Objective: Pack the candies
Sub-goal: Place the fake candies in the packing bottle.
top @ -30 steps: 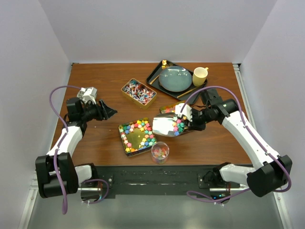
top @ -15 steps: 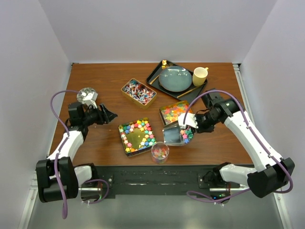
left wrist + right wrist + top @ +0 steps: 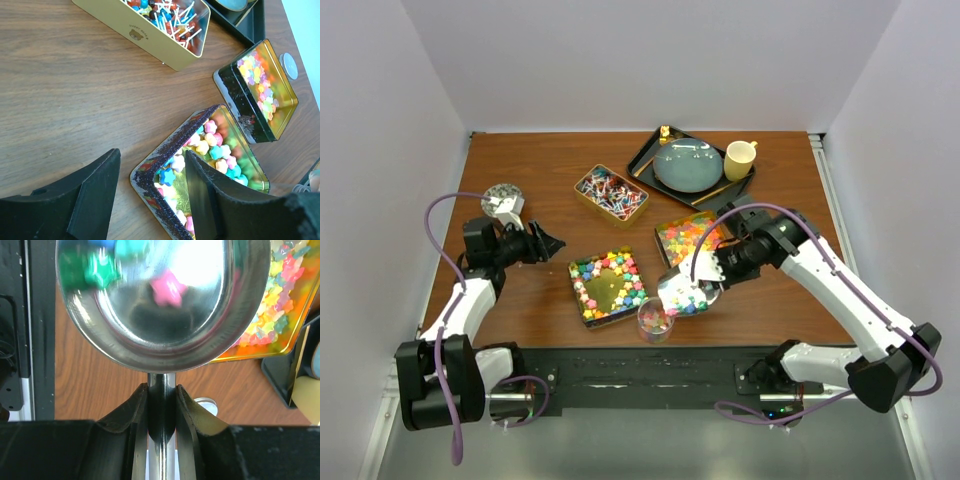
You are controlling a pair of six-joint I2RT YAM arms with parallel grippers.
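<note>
Multicoloured star-shaped candies (image 3: 620, 265) fill a gold tin (image 3: 582, 290) at the table's front middle. Orange-yellow-pink gummies (image 3: 685, 235) lie in a second tin, lollipops in a third. My right gripper (image 3: 716, 268) is shut on the handle (image 3: 161, 405) of a metal scoop (image 3: 682, 291). The scoop carries a few star candies (image 3: 167, 292) and hangs tilted just above and right of the small glass jar (image 3: 655, 320). My left gripper (image 3: 548, 243) is open and empty, over the bare wood left of the star-candy tin (image 3: 150, 177).
A black tray (image 3: 645, 158) at the back holds a blue plate (image 3: 688, 165); a yellow cup (image 3: 740, 160) stands beside the plate. A round metal lid (image 3: 205, 405) lies on the wood near the gummy tin (image 3: 280, 342). The table's front edge runs close to the jar.
My right arm has carried the loaded scoop a little way from beside the star-candy tin toward the front, to the jar, and tipped it. The left arm barely shifted.
</note>
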